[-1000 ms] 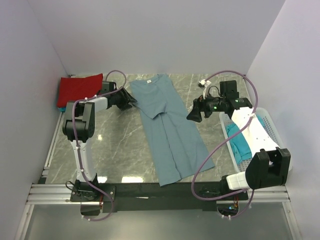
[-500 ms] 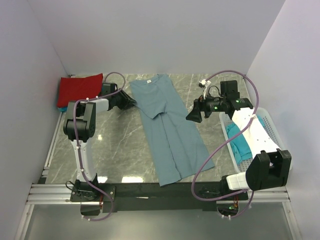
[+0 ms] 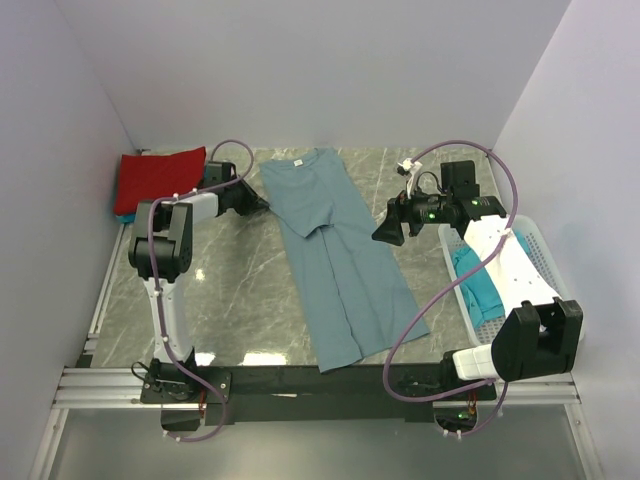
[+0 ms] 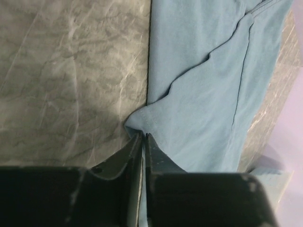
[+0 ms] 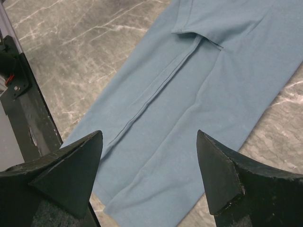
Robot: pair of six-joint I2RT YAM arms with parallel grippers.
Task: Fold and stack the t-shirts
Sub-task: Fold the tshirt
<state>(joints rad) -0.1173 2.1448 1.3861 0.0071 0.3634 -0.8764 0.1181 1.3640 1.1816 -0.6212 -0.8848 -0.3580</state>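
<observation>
1. On the grey marbled worktop (image 3: 230,290) I count one slate-blue t-shirt (image 3: 335,250). It lies flat down the middle, its sides folded in to make a long narrow strip. The collar, with its white neck label (image 3: 297,162), is at the far end.
2. One red t-shirt (image 3: 158,178), folded, sits in the far left corner, apart from the blue one. A sliver of teal shows at its near edge.
3. One white basket (image 3: 545,250) stands at the right edge. Teal t-shirt fabric (image 3: 480,285) is bunched inside; I can't tell how many pieces.
4. Two arms, two hands.
5. The left hand (image 3: 262,205) is low at the blue shirt's left edge, toward the collar end. In the wrist view its fingers (image 4: 135,151) are pressed nearly together, pinching the shirt's folded edge between them.
6. The right hand (image 3: 385,232) hangs over the shirt's right side, much higher than the left one. Its fingers are spread wide with nothing between them, and blue cloth fills the gap below in its wrist view.
</observation>
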